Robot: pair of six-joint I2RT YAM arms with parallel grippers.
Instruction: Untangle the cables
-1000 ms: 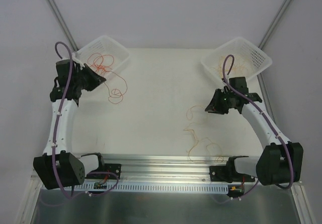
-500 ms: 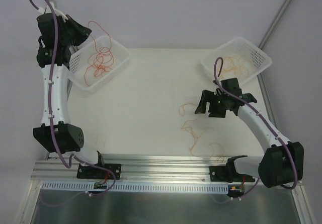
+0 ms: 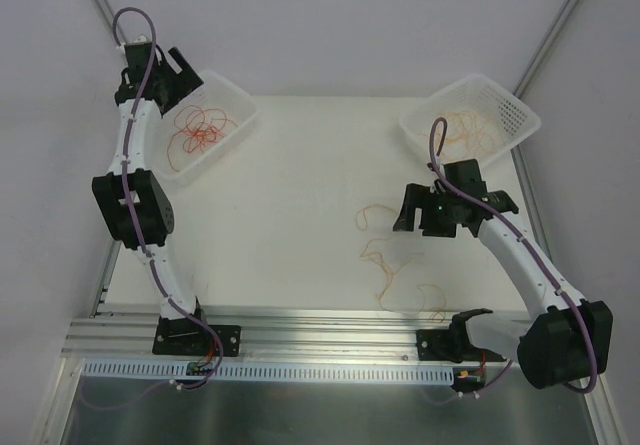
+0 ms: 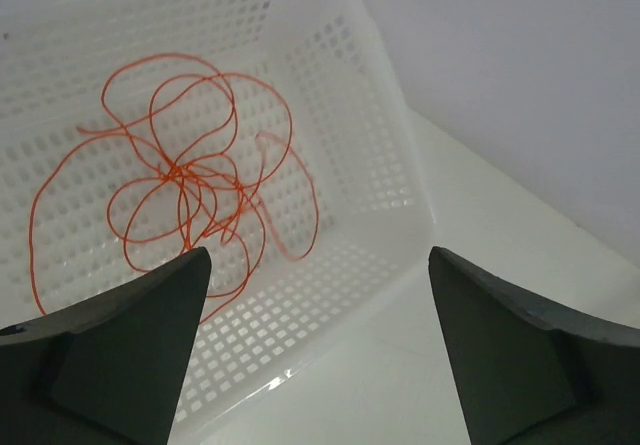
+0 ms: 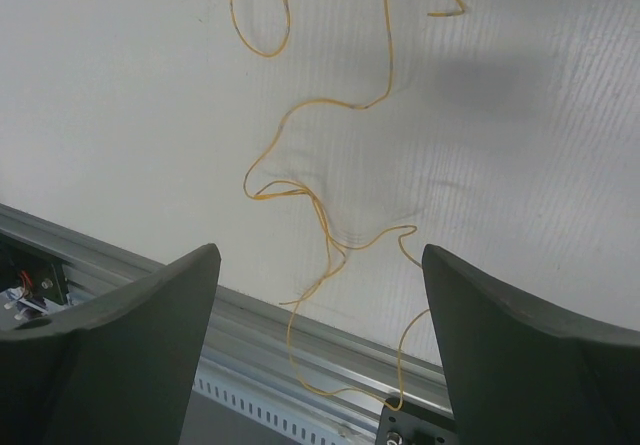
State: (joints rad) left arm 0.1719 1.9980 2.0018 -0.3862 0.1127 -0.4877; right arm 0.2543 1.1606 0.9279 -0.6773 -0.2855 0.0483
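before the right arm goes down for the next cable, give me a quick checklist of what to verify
1. Left gripper open, nothing between its fingers: ok.
2. Red cables lying inside the left basket, none over the rim in view: ok.
3. Right gripper open and empty: ok.
4. Yellow cable on the table below the right gripper: ok.
5. Yellow cable free of knots: cannot tell, its strands cross.
6. Yellow cable clear of the rail: not ok, its near end lies across it.
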